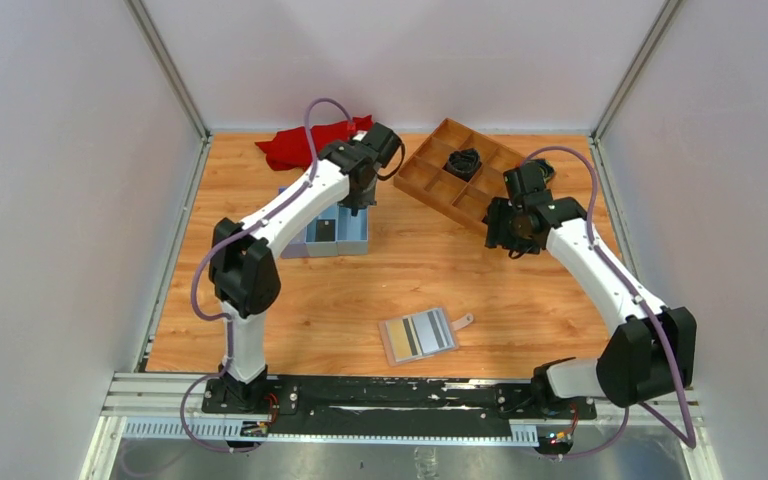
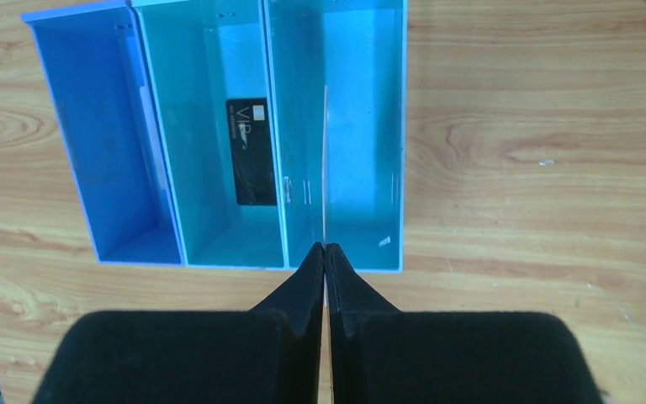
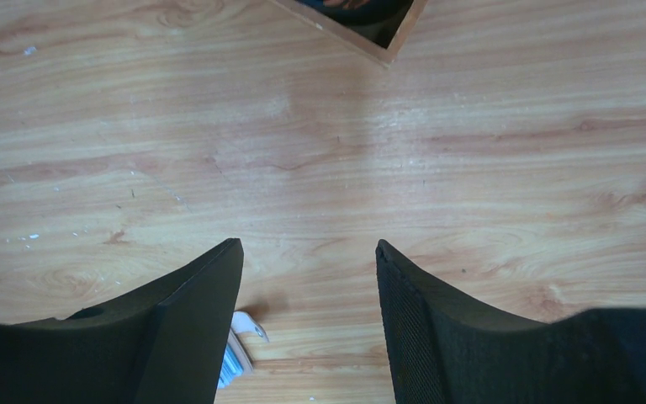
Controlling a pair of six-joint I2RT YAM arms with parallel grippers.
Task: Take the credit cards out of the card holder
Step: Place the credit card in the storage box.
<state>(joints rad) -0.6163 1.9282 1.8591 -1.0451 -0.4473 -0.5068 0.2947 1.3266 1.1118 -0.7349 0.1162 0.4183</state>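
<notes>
- Near the front edge of the wooden table (image 1: 360,290): finds the card holder (image 1: 394,342) lying open and flat, well apart from both arms.
- Shows its long axis running left to right, slightly tilted, small tab (image 1: 463,321) pointing right and away. Striped pale, black and gold inside, so probably some credit cards (image 1: 423,334) left to pull.
- Farther back, right: has the right gripper (image 3: 309,252) hanging over bare wood, jaws well apart, gripping nothing.
- Farther back, left: has the left gripper (image 2: 325,252) pinched fully closed on a thin pale card (image 2: 325,151), held on edge, long axis pointing away from the fingers, over the right-hand compartment of the blue tray (image 2: 92,143).
- Beside it, in the middle compartment: a black VIP card (image 2: 251,151) lying flat, lengthwise.
- Looks like the drop-off step. Next calls for parting the fingers to release the card into that compartment, then reaching for the holder.
- Farthest back: wooden grid tray (image 1: 430,160) and red cloth (image 1: 310,143).
</notes>
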